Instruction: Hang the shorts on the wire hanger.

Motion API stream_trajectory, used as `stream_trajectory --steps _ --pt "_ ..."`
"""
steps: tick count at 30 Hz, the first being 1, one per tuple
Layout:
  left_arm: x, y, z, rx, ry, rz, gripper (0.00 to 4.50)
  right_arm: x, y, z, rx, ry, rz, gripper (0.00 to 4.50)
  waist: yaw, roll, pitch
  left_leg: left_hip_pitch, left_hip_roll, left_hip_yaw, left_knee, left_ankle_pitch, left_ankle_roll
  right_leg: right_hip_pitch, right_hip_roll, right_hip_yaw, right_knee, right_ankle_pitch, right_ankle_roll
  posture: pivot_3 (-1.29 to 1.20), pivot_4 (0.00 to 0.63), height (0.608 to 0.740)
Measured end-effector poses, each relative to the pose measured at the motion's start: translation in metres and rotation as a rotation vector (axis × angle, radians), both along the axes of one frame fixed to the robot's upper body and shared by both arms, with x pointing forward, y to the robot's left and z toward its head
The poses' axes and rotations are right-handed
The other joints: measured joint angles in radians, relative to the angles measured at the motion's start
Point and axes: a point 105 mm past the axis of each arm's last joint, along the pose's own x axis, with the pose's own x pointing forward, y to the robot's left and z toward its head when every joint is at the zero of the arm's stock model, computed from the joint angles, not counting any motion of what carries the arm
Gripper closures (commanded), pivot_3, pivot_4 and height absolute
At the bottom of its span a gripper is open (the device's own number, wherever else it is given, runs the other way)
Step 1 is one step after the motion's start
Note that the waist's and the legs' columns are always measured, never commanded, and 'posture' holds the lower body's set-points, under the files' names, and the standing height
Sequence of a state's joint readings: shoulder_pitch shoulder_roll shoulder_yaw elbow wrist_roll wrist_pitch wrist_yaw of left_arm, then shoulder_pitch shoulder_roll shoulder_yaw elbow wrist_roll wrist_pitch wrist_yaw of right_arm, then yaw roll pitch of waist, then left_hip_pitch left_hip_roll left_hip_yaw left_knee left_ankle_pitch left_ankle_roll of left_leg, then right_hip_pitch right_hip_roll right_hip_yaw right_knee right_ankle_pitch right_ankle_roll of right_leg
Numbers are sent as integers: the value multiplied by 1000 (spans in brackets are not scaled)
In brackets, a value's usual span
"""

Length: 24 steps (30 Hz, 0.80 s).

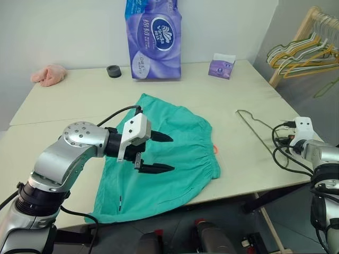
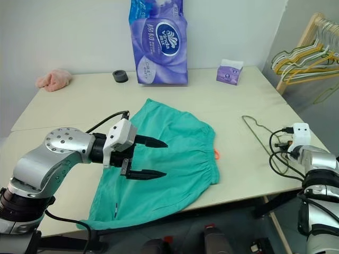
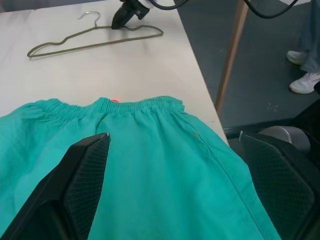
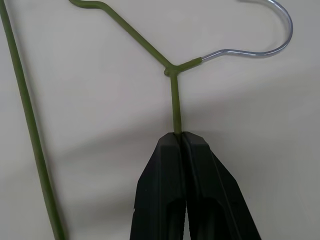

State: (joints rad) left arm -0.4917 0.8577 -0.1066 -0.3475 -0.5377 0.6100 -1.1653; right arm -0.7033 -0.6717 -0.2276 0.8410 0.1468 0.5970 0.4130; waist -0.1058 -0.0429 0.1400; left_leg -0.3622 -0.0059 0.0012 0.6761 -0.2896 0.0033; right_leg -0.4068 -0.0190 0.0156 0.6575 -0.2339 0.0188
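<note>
The right gripper (image 4: 181,137) has its jaws clamped on the hanger (image 4: 174,95) on the counter (image 1: 238,90). The left gripper (image 1: 161,153) hangs over the shorts (image 1: 185,153), jaws wide apart.

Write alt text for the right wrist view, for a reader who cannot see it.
The right gripper, its two black jaws shut, pinches one arm of the wire hanger just below the neck where the olive-green wire meets the bare silver hook. The hanger lies flat on the pale table, its long side running along one edge.
</note>
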Motion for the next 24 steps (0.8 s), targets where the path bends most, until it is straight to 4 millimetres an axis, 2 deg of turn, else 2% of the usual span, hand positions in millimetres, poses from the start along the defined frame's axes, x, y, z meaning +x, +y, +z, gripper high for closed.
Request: stream_trajectory --steps 3,6,10,12,14,18,24 --pt "14 11 -2 2 -20 80 53 1 3 3 -19 -21 17 4496 -1 1 0 0 0 1 0 0 0 0 0 1 -1 0 1 -135 113 740" --pt "25 17 -5 -25 -17 151 53 6 15 12 -58 -73 85 4496 -2 5 3 -2 0 1 0 0 1 -2 -1 1 0 1 1 -139 113 740" --pt "46 30 -6 -56 -14 272 53 15 55 61 -192 -275 306 4496 -7 12 8 -4 1 2 -1 -1 1 -6 -2 2 2 1 1 -150 114 740" --pt "55 37 -2 -82 -17 321 53 14 76 87 -294 -375 422 4496 -6 12 8 -4 1 1 -1 -1 1 -7 -2 1 3 1 1 -156 114 740" --pt "61 43 3 -116 -2 358 53 10 101 103 -413 -454 565 4496 -6 12 8 -4 1 1 -1 -1 0 -7 -2 1 3 1 1 -160 114 740" --pt "67 51 11 -165 56 381 53 -4 149 111 -625 -545 847 4496 -6 12 8 -4 0 1 0 -1 0 -7 -2 1 3 0 1 -163 115 740" --pt "64 56 5 -160 145 365 53 -20 192 119 -845 -680 1101 4496 -7 12 8 -4 0 2 0 -1 0 -7 -2 1 3 0 1 -164 115 740"
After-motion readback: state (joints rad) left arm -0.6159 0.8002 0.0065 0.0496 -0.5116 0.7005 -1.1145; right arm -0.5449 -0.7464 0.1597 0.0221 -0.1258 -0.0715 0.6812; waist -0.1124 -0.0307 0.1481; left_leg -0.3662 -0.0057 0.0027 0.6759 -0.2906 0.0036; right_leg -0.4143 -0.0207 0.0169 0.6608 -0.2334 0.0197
